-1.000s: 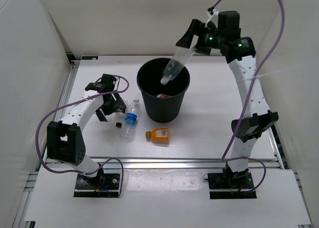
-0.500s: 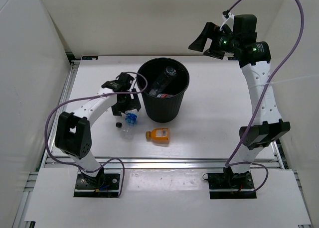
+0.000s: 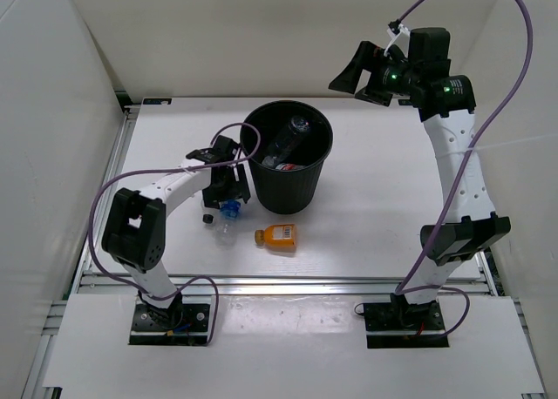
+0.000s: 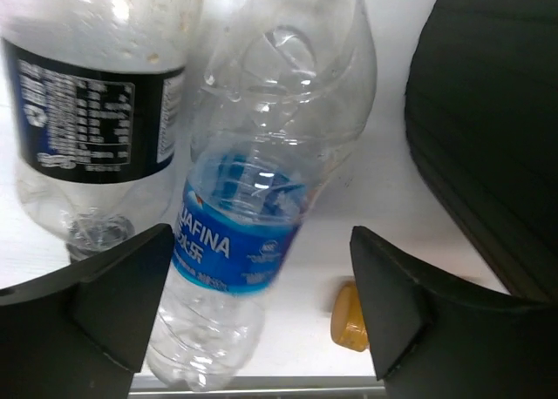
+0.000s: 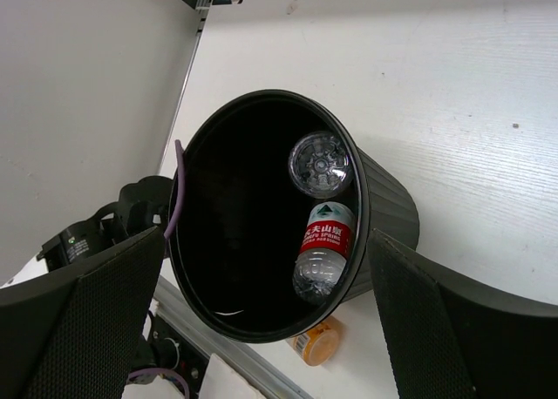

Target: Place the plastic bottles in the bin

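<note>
- The left end effector (image 4: 261, 233), wide open, straddles the blue-label bottle (image 4: 261, 190) lying on the bench (image 3: 375, 207) beside the bin (image 3: 288, 190), gripping nothing.
- The right end effector (image 5: 266, 238) hangs wide open and empty above the bin, which holds a red-label bottle (image 5: 324, 242).

A small black object (image 3: 207, 217), perhaps a cap, lies on the white table (image 3: 375, 181).

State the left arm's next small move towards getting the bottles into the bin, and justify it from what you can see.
Probably close the left gripper on the blue-labelled bottle. That bottle lies on the table beside the bin, and the open fingers stand either side of its label, ready to grip. The black-labelled bottle lies right next to it, so the closing should be careful.
</note>
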Robot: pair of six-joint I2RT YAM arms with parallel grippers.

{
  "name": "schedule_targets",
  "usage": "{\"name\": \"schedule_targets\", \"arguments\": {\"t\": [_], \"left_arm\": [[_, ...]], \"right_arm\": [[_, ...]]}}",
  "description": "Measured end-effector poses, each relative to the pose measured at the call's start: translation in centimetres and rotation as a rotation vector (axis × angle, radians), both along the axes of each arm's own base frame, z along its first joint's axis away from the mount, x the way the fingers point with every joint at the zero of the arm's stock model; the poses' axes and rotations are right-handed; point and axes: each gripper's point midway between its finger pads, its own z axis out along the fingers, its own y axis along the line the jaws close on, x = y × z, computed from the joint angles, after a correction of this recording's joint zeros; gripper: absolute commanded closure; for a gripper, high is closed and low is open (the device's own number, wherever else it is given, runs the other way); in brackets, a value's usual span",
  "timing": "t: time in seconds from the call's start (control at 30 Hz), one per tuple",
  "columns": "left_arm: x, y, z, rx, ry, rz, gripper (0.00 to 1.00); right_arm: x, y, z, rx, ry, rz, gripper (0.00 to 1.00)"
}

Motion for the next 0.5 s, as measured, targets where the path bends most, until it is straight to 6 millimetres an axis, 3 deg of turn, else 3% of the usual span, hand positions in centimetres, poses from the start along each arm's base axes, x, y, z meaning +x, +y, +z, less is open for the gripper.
{"name": "schedule_targets", "arguments": {"t": [0.13,0.3,0.5], "left_arm": [[-0.9,0.0,-1.2,-0.006,0.034,-0.012,0.13],[-1.2,0.0,-1.9,-0.005,0.051,-0.019,0.25],[-1.4,0.0,-2.0,-0.007,0.056,-0.026,0.46]], "right_arm": [[0.0,0.0,0.0,0.0,0.001,0.003,0.0],[-0.3,0.0,-0.4,-0.003,0.008,0.008,0.0],[-0.4,0.0,-0.5,-0.006,0.008,0.009,0.0]]}}
